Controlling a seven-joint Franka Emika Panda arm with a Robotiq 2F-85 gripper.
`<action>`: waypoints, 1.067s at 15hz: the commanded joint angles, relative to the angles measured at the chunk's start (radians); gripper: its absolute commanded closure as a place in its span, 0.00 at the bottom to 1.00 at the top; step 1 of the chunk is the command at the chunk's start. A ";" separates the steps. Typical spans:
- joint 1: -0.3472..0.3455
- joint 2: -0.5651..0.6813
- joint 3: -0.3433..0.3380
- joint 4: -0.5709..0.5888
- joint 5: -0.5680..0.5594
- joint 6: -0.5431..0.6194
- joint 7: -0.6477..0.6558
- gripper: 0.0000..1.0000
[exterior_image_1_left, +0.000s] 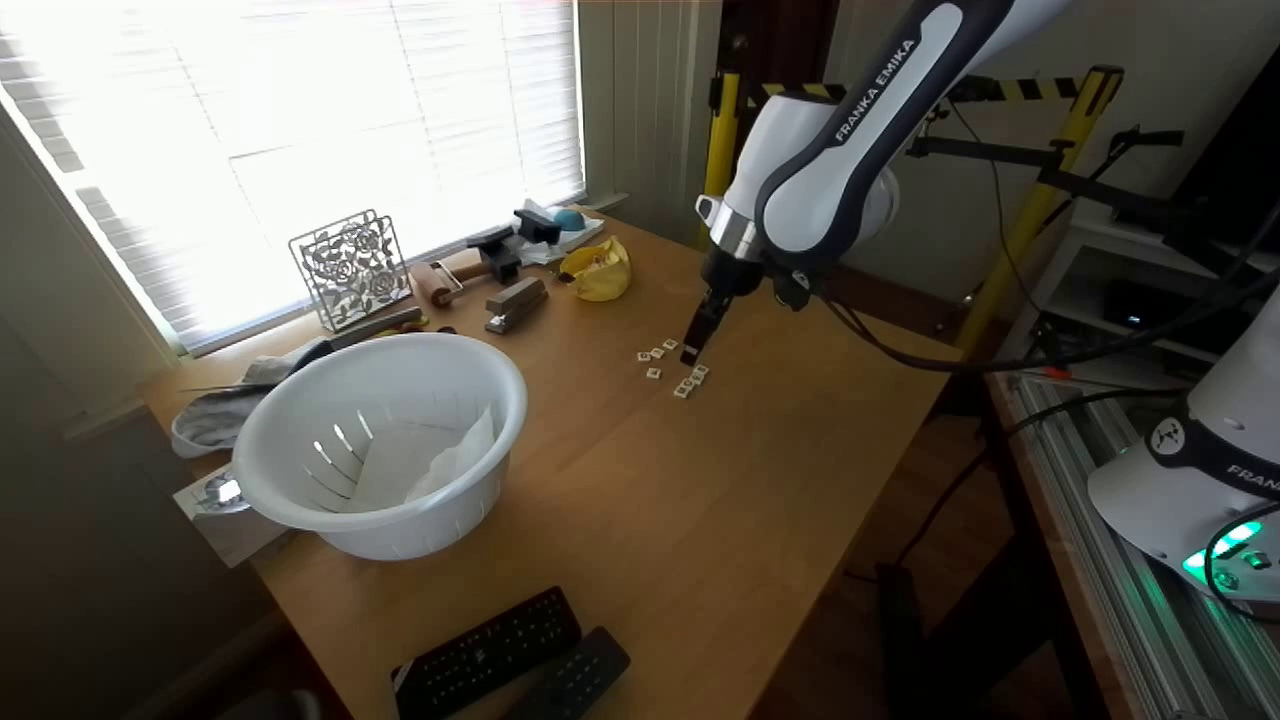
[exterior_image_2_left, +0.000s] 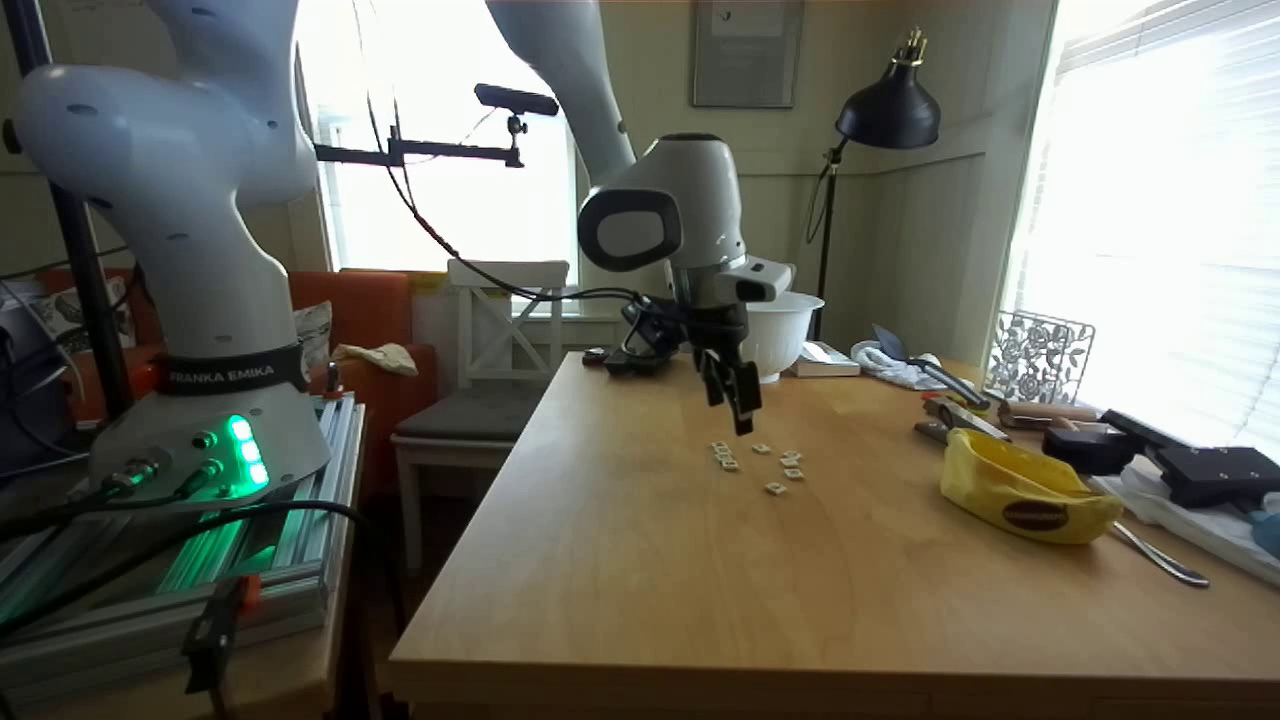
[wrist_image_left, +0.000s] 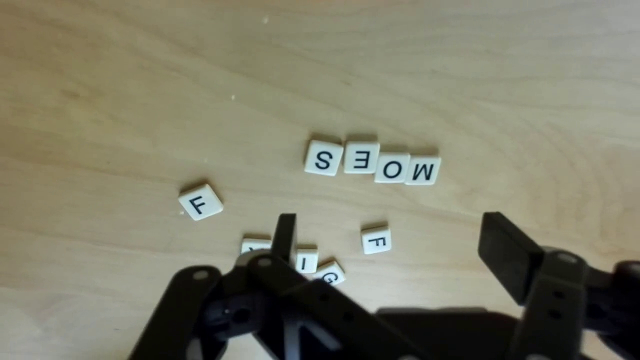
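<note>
My gripper (wrist_image_left: 397, 245) is open and empty, its two black fingers wide apart above the wooden table. It also shows in both exterior views (exterior_image_1_left: 692, 350) (exterior_image_2_left: 735, 405), above small white letter tiles. In the wrist view an F tile (wrist_image_left: 376, 240) lies between the fingers as seen from above. An I tile (wrist_image_left: 307, 260), a G tile (wrist_image_left: 331, 273) and a partly hidden tile (wrist_image_left: 256, 245) lie by the left finger. A row of S (wrist_image_left: 324, 158), E (wrist_image_left: 361, 157), O (wrist_image_left: 392, 168) and M (wrist_image_left: 423, 170) tiles lies beyond. Another F tile (wrist_image_left: 201, 202) lies apart at left.
A white bowl (exterior_image_1_left: 380, 440) with perforated sides holds paper. Black remotes (exterior_image_1_left: 490, 650) lie at the table's edge. A yellow pouch (exterior_image_2_left: 1020, 490), a stapler (exterior_image_1_left: 516, 304), a metal napkin holder (exterior_image_1_left: 352, 270) and black clamp-like items (exterior_image_1_left: 495, 255) stand along the window side.
</note>
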 joint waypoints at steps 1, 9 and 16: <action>0.008 -0.047 -0.001 -0.031 0.021 -0.011 -0.003 0.00; 0.054 -0.094 -0.042 -0.040 0.009 -0.046 0.014 0.00; 0.140 -0.151 -0.142 -0.038 0.009 -0.137 0.050 0.00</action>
